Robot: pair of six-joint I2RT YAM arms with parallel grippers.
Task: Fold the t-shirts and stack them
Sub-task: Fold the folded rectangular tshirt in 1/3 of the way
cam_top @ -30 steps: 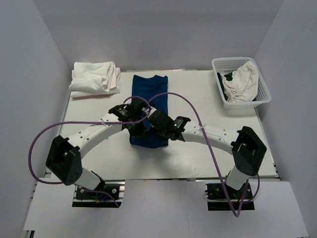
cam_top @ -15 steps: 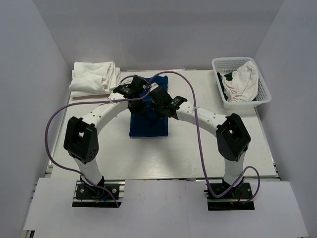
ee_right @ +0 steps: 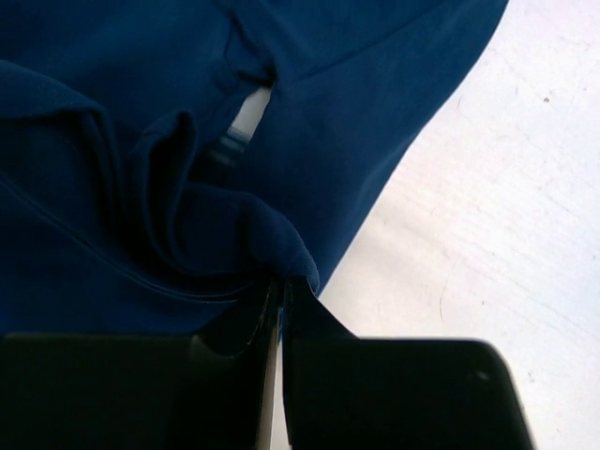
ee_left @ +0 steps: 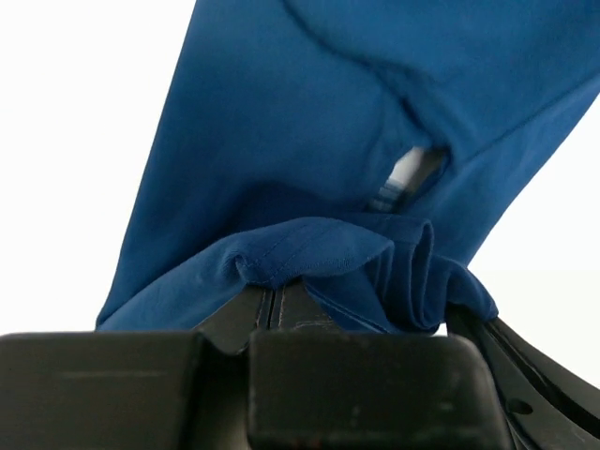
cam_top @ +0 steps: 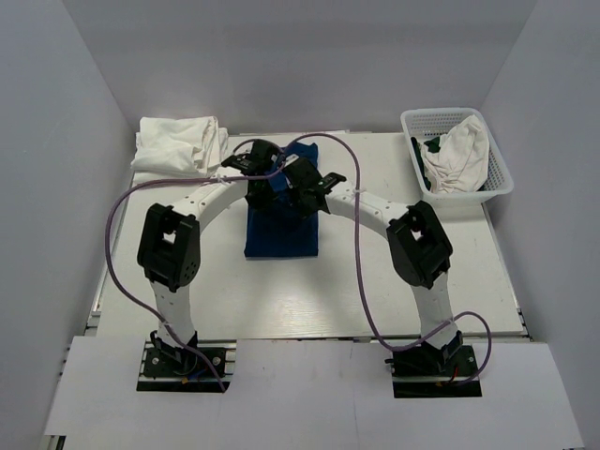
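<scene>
The dark navy blue t-shirt [cam_top: 281,230] lies in a long strip down the middle of the table, its near end folded up and carried toward the far end. My left gripper [cam_top: 261,180] is shut on a bunched hem of it [ee_left: 309,248]. My right gripper [cam_top: 298,187] is shut on the other corner of that hem [ee_right: 281,246]. Both grippers sit close together over the shirt's far half. A folded white t-shirt [cam_top: 178,146] lies at the far left. Another white t-shirt [cam_top: 457,155] is crumpled in the basket.
The white lattice basket [cam_top: 502,178] stands at the far right with a dark cloth under the white one. Purple cables loop over both arms. Grey walls close in the table on three sides.
Both grippers have moved from the shirt's near end toward the far end, carrying the hem with them. The shirt's visible length has shortened as the near part doubled over.
</scene>
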